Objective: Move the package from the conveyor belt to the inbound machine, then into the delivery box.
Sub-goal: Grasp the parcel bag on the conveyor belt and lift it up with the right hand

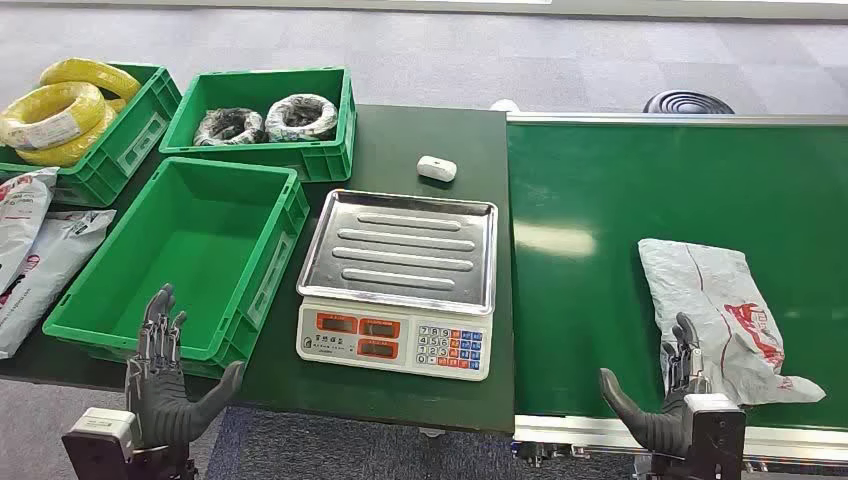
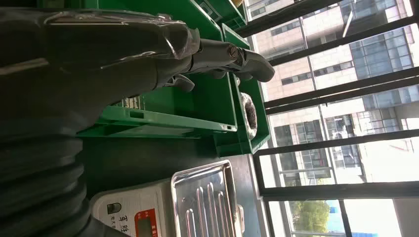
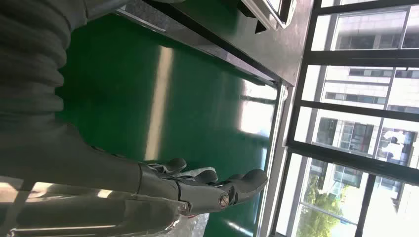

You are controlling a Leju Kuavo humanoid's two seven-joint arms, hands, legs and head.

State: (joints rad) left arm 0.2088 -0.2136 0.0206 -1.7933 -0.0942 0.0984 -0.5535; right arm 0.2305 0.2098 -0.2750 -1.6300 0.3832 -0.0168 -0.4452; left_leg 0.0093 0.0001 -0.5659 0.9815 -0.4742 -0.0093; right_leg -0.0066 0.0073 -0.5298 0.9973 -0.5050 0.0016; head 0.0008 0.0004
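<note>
Package (image 1: 722, 315), a grey poly mailer with red print, lay flat on the green conveyor belt (image 1: 600, 250), directly ahead of the right hand (image 1: 668, 398) and just beside its fingertips. Contact between fingers and bag: couldn't tell from the head view. In the right wrist view a bit of crinkled plastic (image 3: 190, 224) showed under the fingers (image 3: 237, 185).

Right hand was empty, fingers extended and slightly apart, thumb splayed toward the scale side. It sat at the near edge of the belt.

Left hand (image 1: 160, 375) was also empty, fingers straight up and spread, thumb out to the side. It hovered at the near rim of the empty green crate (image 1: 260, 260); the left wrist view showed the fingers (image 2: 217, 52) over that crate's wall.

Between the two hands: a weighing scale (image 1: 398, 300) with a steel tray and keypad, just right of the empty crate and just left of the belt. Beyond the scale was a small white object (image 1: 437, 168) on the dark table (image 1: 400, 135).

Farther out from the left hand: a second green crate (image 1: 325, 155) holding two bagged cable coils (image 1: 268, 120), and a third crate (image 1: 120, 150) with yellow cable coils (image 1: 60, 110). More mailer bags (image 1: 35, 255) lay left of the empty crate.
</note>
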